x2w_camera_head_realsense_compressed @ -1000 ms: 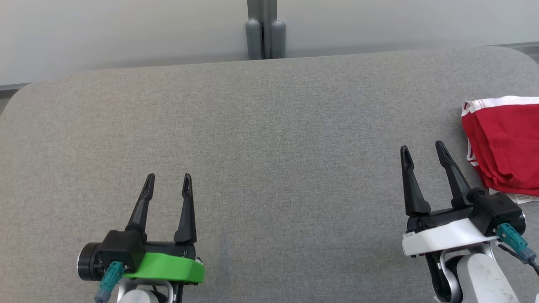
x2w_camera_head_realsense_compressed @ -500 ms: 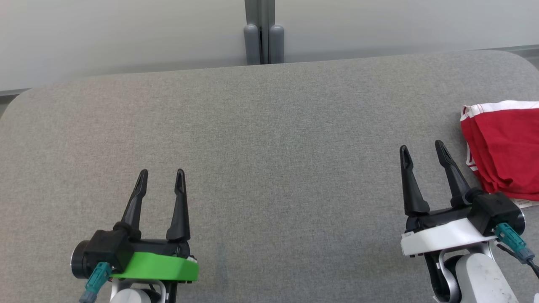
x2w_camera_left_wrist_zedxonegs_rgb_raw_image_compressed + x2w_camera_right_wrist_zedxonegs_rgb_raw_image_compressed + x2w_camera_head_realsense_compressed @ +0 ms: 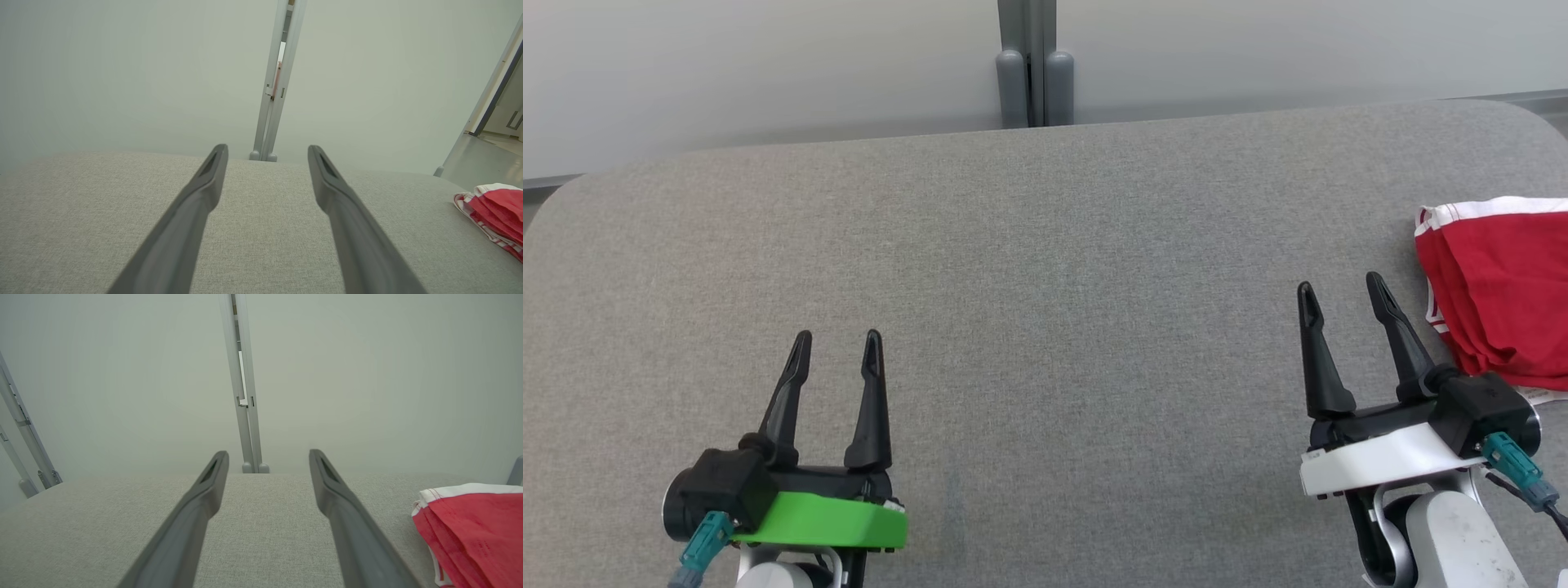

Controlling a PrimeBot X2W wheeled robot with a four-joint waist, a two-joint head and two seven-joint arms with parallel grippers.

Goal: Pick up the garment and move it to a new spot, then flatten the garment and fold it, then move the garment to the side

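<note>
A grey cloth-covered table point(image 3: 1045, 245) stands before a pale wall point(image 3: 768, 65) with a grey post point(image 3: 1027, 82).

Poised low at either side: left end effector point(image 3: 837, 335) with fingers spread wide, empty, pointing forward; right end effector point(image 3: 1340, 282) likewise spread and empty, tilted slightly leftward.

Readable text: none
Garment tag point(image 3: 1542, 395): just right of the right claw point(image 3: 1340, 282), print too small to read

folded red garment point(image 3: 478, 531) beside spread right gripper point(image 3: 268, 457)
</note>
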